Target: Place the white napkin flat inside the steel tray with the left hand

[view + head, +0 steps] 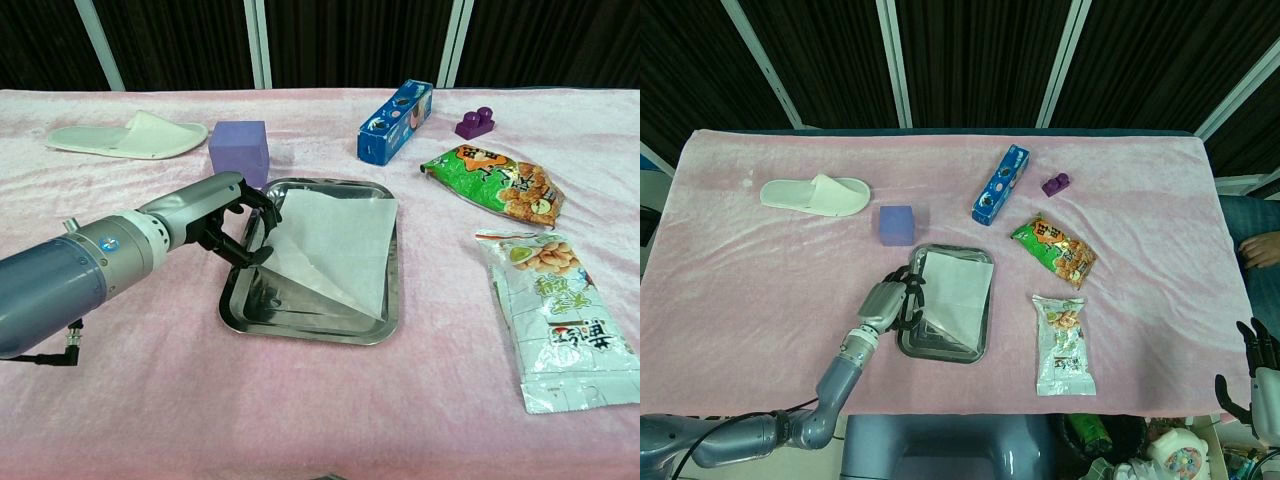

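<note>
Pink fuzzy cloth (780,270) is covering the whole table in the head view, with dark curtains hanging behind it. From up here the steel tray (945,345) is sitting near the front middle, and the white napkin (955,285) is lying inside it, covering mostly the far and right part while the near left floor of the tray is showing bare metal. The left hand (890,305) is sitting at the tray's left edge with fingers curled onto the napkin's left side. The right hand (1255,385) is hanging way off at the lower right corner, holding nothing, fingers apart.

Around it: a white slipper (816,194), a purple cube (896,225), a blue box (1000,184), a small purple block (1056,184), a green snack bag (1055,250) and a pale snack bag (1064,345).

Chest view is showing it closer. The left hand (225,215) is pinching the left edge of the white napkin (335,240), and that side is lifting up off the steel tray (300,325) a bit, so the sheet is slanting rather than lying flat. Its right part is resting against the tray's right rim. The purple cube (238,150) is sitting just beyond the hand.
</note>
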Available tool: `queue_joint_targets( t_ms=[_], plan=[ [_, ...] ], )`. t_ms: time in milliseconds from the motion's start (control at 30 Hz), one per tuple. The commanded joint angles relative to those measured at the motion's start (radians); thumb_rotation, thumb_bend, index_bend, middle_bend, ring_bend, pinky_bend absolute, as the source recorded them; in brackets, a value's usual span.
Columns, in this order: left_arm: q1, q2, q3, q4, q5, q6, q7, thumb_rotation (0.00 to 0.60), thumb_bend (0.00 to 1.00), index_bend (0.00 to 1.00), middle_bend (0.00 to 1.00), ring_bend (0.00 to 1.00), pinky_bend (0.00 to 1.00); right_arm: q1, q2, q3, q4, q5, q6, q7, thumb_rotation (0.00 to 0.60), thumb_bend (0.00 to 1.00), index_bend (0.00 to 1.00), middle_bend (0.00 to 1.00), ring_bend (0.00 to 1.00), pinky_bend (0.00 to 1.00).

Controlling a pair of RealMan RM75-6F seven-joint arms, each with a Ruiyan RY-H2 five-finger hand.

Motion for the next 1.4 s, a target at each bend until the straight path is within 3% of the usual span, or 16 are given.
queue_joint_targets(
  t_ms=[33, 200, 433, 767, 1067, 1233, 1400],
  plan=[
    [-0.001, 0.005, 0.006, -0.008, -0.003, -0.01, 0.001, 0.6, 0.36, 0.45, 0.21, 0.03, 0.09, 0.0, 0.001, 0.0, 0.0, 0.0, 0.001, 0.002, 0.6, 0.39, 0.0, 0.0, 0.08, 0.15],
    [-0.005, 0.04, 0.012, -0.045, -0.011, -0.047, -0.011, 0.6, 0.24, 0.26, 0.17, 0.01, 0.06, 0.0, 0.001, 0.0, -0.001, 0.002, -0.001, 0.003, 0.6, 0.39, 0.0, 0.0, 0.08, 0.15],
    [0.001, 0.103, 0.013, -0.114, -0.006, -0.058, -0.035, 0.6, 0.19, 0.18, 0.11, 0.0, 0.01, 0.0, 0.002, 0.001, -0.002, 0.004, -0.002, 0.003, 0.6, 0.39, 0.0, 0.0, 0.08, 0.15],
    [0.017, 0.246, -0.004, -0.293, -0.071, -0.067, -0.062, 0.6, 0.17, 0.17, 0.09, 0.0, 0.01, 0.001, 0.002, 0.002, -0.005, 0.009, -0.003, -0.001, 0.6, 0.39, 0.0, 0.0, 0.08, 0.15],
    [-0.035, 0.347, -0.029, -0.33, -0.151, -0.181, -0.098, 0.6, 0.17, 0.17, 0.09, 0.0, 0.01, 0.001, 0.003, 0.003, -0.006, 0.014, -0.005, -0.002, 0.6, 0.39, 0.0, 0.0, 0.08, 0.15],
    [-0.06, 0.306, -0.033, -0.236, -0.06, -0.193, -0.124, 0.6, 0.18, 0.17, 0.09, 0.0, 0.04, 0.002, 0.003, 0.002, -0.007, 0.013, -0.006, -0.003, 0.6, 0.39, 0.0, 0.0, 0.08, 0.15],
    [-0.093, 0.204, -0.013, -0.043, 0.216, -0.166, -0.21, 0.6, 0.19, 0.2, 0.13, 0.0, 0.09, 0.001, 0.004, 0.001, -0.009, 0.015, -0.007, -0.003, 0.6, 0.39, 0.0, 0.0, 0.08, 0.15]
  ],
)
